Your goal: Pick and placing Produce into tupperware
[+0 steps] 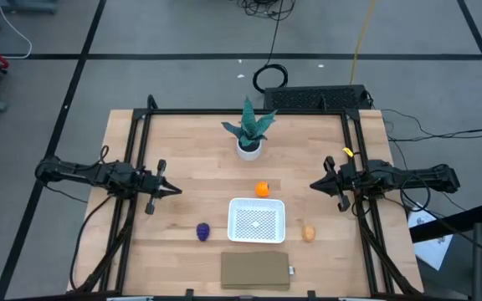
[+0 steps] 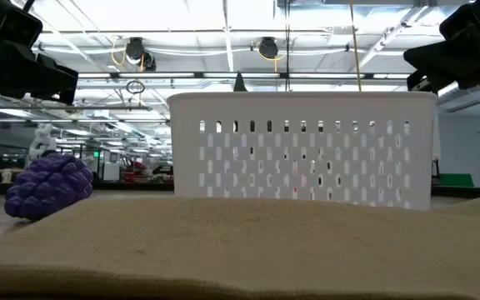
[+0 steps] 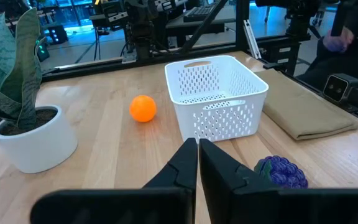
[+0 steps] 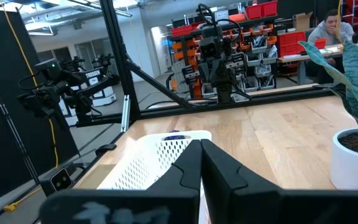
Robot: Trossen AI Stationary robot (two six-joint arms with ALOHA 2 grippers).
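Observation:
The white perforated tupperware (image 1: pixel 256 220) stands on the table's near middle; it also shows in the low view (image 2: pixel 302 150) and the left wrist view (image 3: pixel 216 96). The round orange piece (image 1: pixel 262 189) lies just beyond it. The purple bumpy piece (image 1: pixel 203 232) lies on the table to its left, the tan oval piece (image 1: pixel 309 233) to its right. My left gripper (image 1: pixel 176 190) hovers shut at the table's left side, above the surface. My right gripper (image 1: pixel 314 186) hovers shut at the right side. Both point toward the middle.
A teal potted plant (image 1: pixel 249 130) in a white pot stands at the far middle. A flat brown slab (image 1: pixel 255 270) lies at the near edge in front of the tupperware. Black frame rails run along the table's left and right sides. A person sits in the room behind.

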